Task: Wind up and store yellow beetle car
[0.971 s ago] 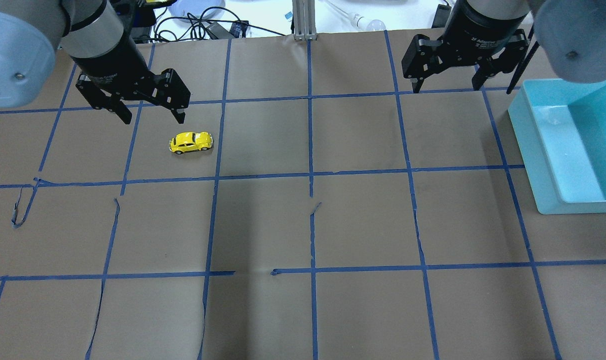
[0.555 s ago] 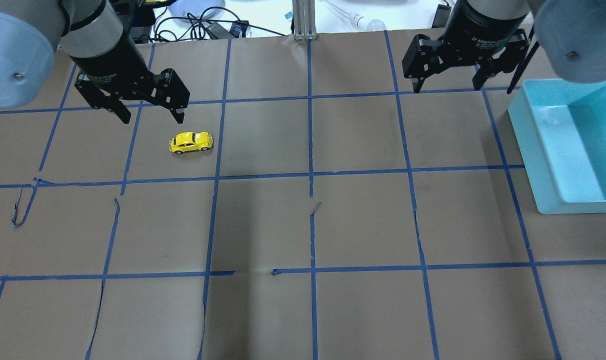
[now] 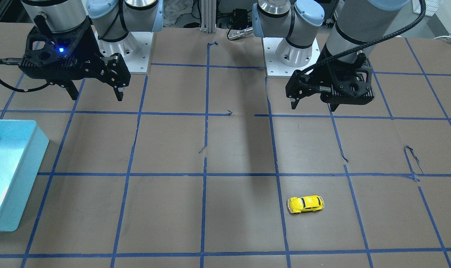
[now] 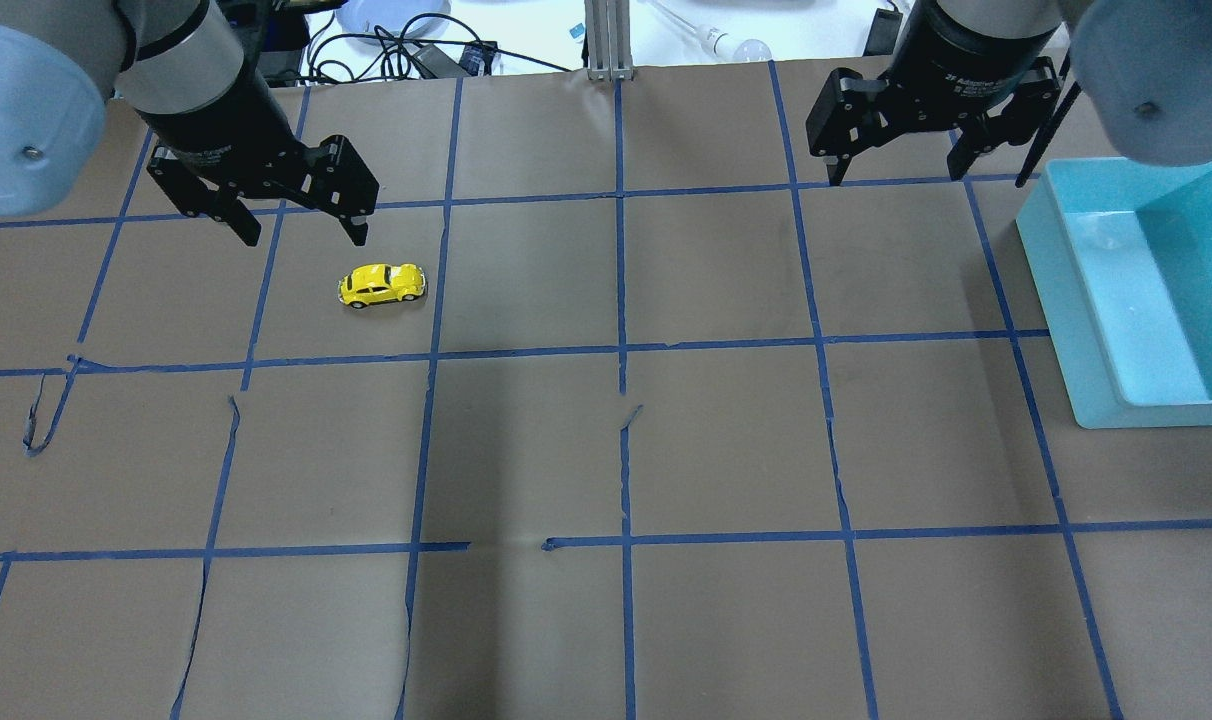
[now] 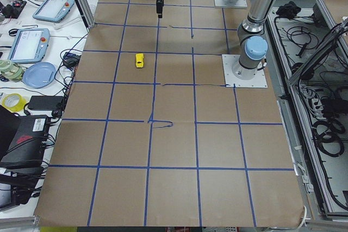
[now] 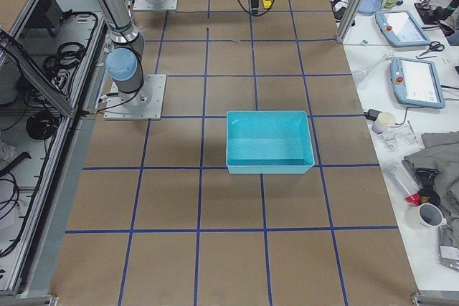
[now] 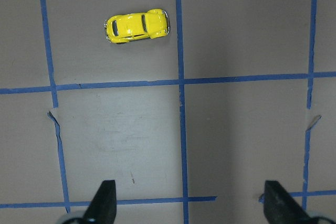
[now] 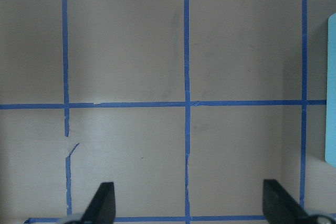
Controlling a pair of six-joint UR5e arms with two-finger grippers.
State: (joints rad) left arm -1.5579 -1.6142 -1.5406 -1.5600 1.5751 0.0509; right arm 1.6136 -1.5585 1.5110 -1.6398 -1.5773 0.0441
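The yellow beetle car point(image 4: 382, 285) stands on its wheels on the brown paper table, also in the front view point(image 3: 306, 204), the left wrist view point(image 7: 137, 25) and the exterior left view point(image 5: 139, 60). My left gripper point(image 4: 304, 232) is open and empty, raised above the table just behind and left of the car; in the front view point(image 3: 313, 106) it hangs well short of the car. My right gripper point(image 4: 894, 180) is open and empty, high at the right rear, beside the blue bin.
A light blue bin point(image 4: 1136, 300) stands at the table's right edge, also in the front view point(image 3: 9, 171) and right view point(image 6: 269, 141). Blue tape lines grid the paper, with torn strips point(image 4: 36, 420). Cables and tablets lie past the far edge.
My left gripper has not moved. The car and my right gripper have not moved.
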